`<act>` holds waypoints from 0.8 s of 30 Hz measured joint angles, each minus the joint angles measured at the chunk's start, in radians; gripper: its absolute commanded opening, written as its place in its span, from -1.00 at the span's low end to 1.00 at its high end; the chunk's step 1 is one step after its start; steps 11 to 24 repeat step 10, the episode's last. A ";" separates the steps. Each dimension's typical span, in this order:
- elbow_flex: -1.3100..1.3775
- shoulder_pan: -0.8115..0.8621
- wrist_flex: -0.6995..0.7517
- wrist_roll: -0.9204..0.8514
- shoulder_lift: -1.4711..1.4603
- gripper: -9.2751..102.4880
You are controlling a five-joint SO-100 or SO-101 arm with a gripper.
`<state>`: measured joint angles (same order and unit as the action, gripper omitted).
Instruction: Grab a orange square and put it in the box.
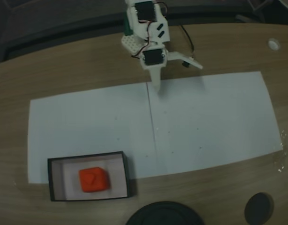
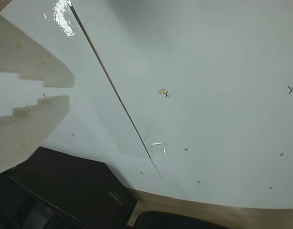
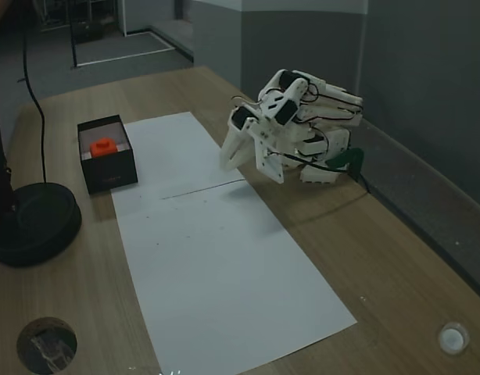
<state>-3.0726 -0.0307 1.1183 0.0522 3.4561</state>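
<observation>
The orange square [image 1: 94, 179] [image 3: 104, 145] lies inside the box [image 1: 87, 155] [image 3: 107, 176], a shallow black-walled tray at the front left corner of the white paper in a fixed view. The white arm is folded back at the far table edge. Its gripper [image 1: 155, 85] [image 3: 227, 162] points down at the paper's back edge, far from the box. In the wrist view the two white fingers [image 2: 46, 112] nearly touch and the gripper [image 2: 70, 90] holds nothing.
White paper [image 1: 205, 122] with a centre seam covers the wooden table. A large black disc [image 1: 165, 214] [image 3: 29, 223] sits near the box. A smaller round disc [image 1: 259, 206] and a white cap [image 1: 274, 44] lie off the paper. A dark object [image 2: 75, 186] fills the wrist view's lower left.
</observation>
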 measured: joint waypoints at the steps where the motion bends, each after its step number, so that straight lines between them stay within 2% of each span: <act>1: 0.000 0.000 0.021 0.000 0.000 -0.84; 6: 0.008 -0.002 0.152 0.000 0.000 -0.84; 24: 0.017 -0.003 0.161 0.000 0.000 -0.84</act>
